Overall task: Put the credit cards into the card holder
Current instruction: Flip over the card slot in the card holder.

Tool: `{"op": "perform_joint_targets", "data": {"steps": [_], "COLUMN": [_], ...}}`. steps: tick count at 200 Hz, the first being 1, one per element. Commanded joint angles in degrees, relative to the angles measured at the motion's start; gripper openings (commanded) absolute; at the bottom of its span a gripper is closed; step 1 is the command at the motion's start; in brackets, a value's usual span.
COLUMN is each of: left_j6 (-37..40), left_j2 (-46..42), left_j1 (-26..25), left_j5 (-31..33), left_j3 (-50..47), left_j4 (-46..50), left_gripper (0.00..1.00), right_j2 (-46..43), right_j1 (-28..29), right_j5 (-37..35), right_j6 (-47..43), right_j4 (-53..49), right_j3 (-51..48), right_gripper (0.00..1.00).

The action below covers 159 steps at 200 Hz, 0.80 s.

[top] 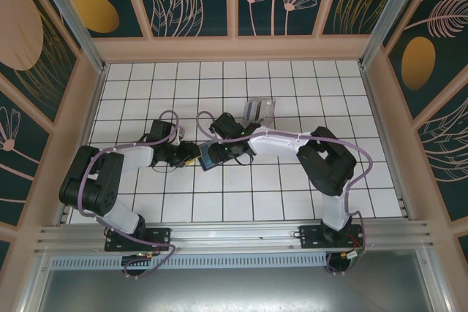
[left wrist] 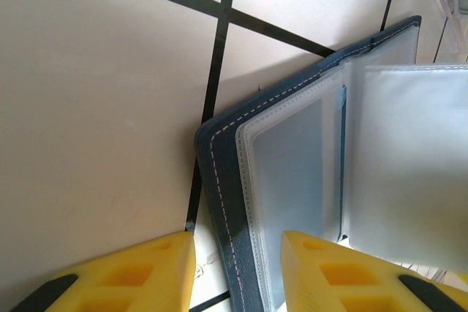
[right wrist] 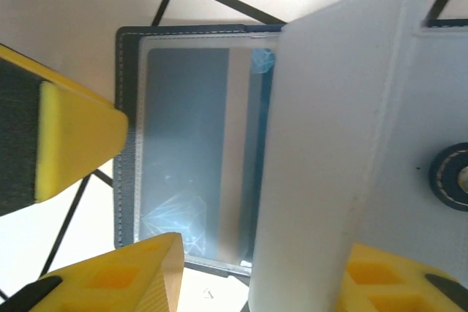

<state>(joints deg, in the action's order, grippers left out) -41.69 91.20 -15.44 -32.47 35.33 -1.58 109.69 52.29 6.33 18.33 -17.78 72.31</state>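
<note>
A small dark navy-blue folding card holder (top: 208,158) lies open on the white tiled tabletop (top: 329,93), between the two arms, which meet over it from either side.

The left gripper (left wrist: 235,239) has its yellow fingers apart, straddling the stitched navy edge of the cover. One finger is over bare tile and the other over the first clear pocket. This looks meant to pin the card holder in place so it does not slide. Whether the fingers actually press on it cannot be told.

The right gripper (right wrist: 263,253) is also spread. A frosted white plastic leaf (right wrist: 322,180) of the card holder stands upright between its fingers, close to one of them and clear of the other, so it is propped rather than clamped. Tipping the leaf up probably serves to expose the clear sleeve (right wrist: 190,151) beneath it as a slot.

The thin grey and silver credit cards (top: 259,111) stand in a small clear plastic stand farther up the tabletop, apart from the card holder and just beyond the right arm. No card shows in either gripper, so the loading seems not yet begun.
</note>
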Motion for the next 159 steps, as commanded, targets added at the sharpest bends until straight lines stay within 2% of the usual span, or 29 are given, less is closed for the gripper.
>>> {"op": "perform_joint_targets", "data": {"steps": [1, 45, 95, 130, 159], "left_j6": [-0.5, -0.8, -1.0, -0.9, -0.8], "left_j2": [0.6, -0.9, -2.7, -3.5, -5.7], "left_j1": [-0.6, 0.8, 2.8, 3.0, 3.0], "left_j5": [2.7, 1.9, 1.7, 3.4, 6.0], "left_j3": [-1.4, -1.7, -2.5, -2.7, -3.2], "left_j4": [-1.8, -1.8, -1.4, -0.5, 0.5], "left_gripper": [0.39, 0.43, 0.47, 0.48, 0.48], "right_j2": [0.8, 1.0, -0.8, -7.2, -12.7], "right_j1": [0.6, 0.4, 0.2, -2.7, -9.1], "right_j5": [3.5, 9.2, 16.7, 11.5, 4.8], "right_j6": [0.1, 0.5, 1.7, 1.8, 1.7], "right_j4": [3.1, 8.6, 14.6, 14.3, 11.6], "right_j3": [1.1, -1.0, -4.1, -6.6, -8.3], "right_gripper": [0.44, 0.4, 0.42, 0.45, 0.48]}}
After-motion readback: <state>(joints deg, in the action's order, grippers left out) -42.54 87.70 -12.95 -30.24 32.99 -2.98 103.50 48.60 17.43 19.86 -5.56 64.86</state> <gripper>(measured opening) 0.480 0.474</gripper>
